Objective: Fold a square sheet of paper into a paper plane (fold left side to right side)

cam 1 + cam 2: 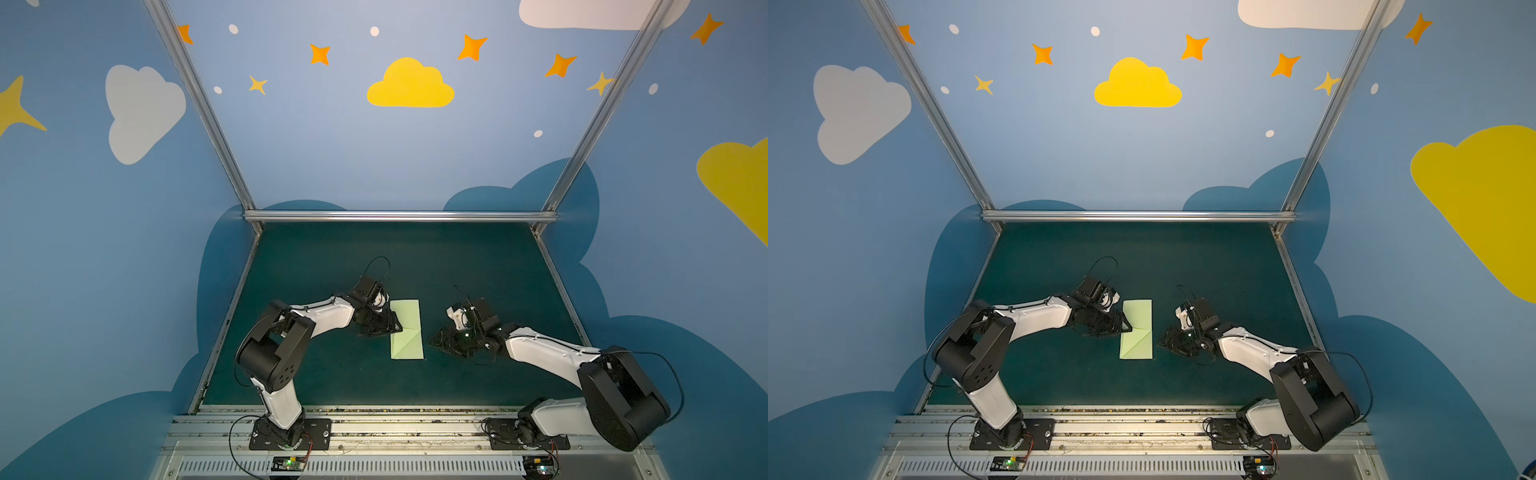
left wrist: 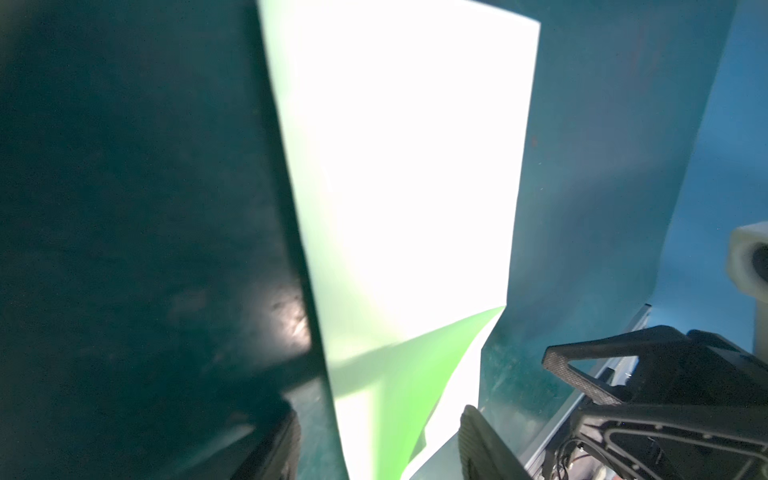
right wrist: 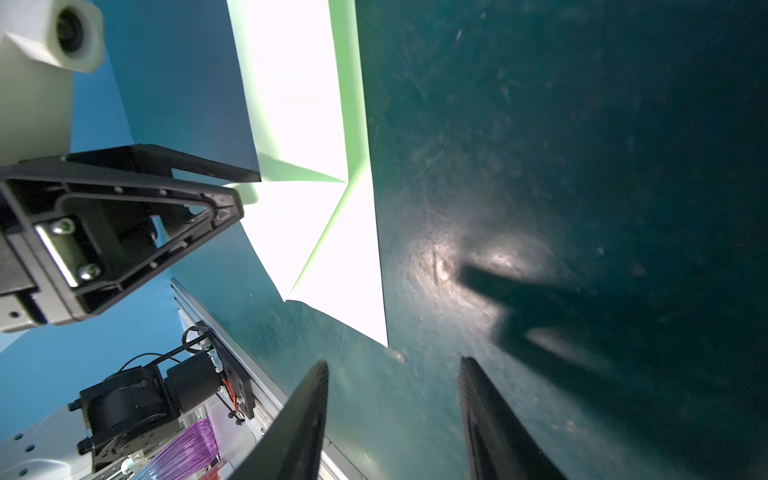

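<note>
Pale-green and thin, the square sheet of paper (image 1: 408,313) (image 1: 1138,316) lay flat on the dark green table (image 1: 374,257), about midway between its left and right edges. Its long sides ran from the near edge toward the far edge. It was no longer square. In both top views it showed as a narrow rectangle, so I judged the left-to-right fold done. A crosswise crease (image 1: 411,328) cut it at mid-length, and a diagonal line (image 1: 406,343) crossed the half nearer the front edge. Whether that line was a bare crease or a folded-down flap, I could not tell.

The left gripper (image 1: 395,326) (image 2: 380,411) sat at the sheet's left long edge, level with the crosswise crease. Its jaws stood well apart with the paper's edge running between them, too wide to be pinching so thin a sheet. The left wrist view showed a bit of paper curling up near the fingers. The right gripper (image 1: 434,341) (image 3: 395,361) was just beside the right long edge, clear of the paper. Its jaws were parted and empty over bare table.

Most of the work seemed to remain. There was no pointed nose, no wings and no lengthwise dart shape.
</note>
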Action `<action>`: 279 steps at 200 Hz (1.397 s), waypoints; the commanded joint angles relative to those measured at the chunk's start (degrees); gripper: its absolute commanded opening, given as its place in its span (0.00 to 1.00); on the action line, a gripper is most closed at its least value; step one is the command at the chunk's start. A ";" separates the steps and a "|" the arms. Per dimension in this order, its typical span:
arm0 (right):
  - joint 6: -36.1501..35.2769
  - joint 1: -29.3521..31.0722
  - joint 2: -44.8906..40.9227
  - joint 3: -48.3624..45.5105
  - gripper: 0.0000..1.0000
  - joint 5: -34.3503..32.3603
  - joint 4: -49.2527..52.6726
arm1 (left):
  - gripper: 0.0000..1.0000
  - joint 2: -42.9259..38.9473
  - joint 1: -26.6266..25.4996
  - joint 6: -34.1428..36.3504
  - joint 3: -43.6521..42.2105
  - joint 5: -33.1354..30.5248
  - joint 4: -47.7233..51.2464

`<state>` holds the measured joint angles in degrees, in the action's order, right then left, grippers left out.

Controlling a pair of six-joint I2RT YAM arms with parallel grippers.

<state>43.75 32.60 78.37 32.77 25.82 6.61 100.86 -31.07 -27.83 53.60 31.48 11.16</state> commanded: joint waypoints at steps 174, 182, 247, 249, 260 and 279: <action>0.90 -0.87 7.74 -0.43 0.49 2.12 -8.08 | 0.27 7.59 -1.16 -4.99 -2.12 5.67 -11.71; 0.90 -0.95 8.28 -0.55 0.48 2.13 -8.44 | 0.27 7.58 -1.19 -5.19 -1.85 5.91 -11.83; 0.90 -0.96 11.24 -1.43 0.38 2.82 -10.67 | 0.27 8.14 -2.10 -6.49 -0.26 7.36 -13.07; 0.90 -0.96 11.36 -1.43 0.38 2.80 -10.79 | 0.27 8.19 -2.10 -6.48 -0.21 7.34 -13.13; 0.95 -0.97 11.75 -1.50 0.36 2.91 -11.02 | 0.26 8.32 -2.31 -6.61 -0.08 7.30 -13.00; 0.99 -0.96 12.18 -1.71 0.35 3.08 -11.45 | 0.24 8.48 -2.33 -6.69 0.10 7.17 -13.00</action>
<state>44.84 31.57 88.58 32.62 29.56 -5.02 107.81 -32.93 -34.35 53.30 39.38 -3.25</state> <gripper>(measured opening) 0.358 0.255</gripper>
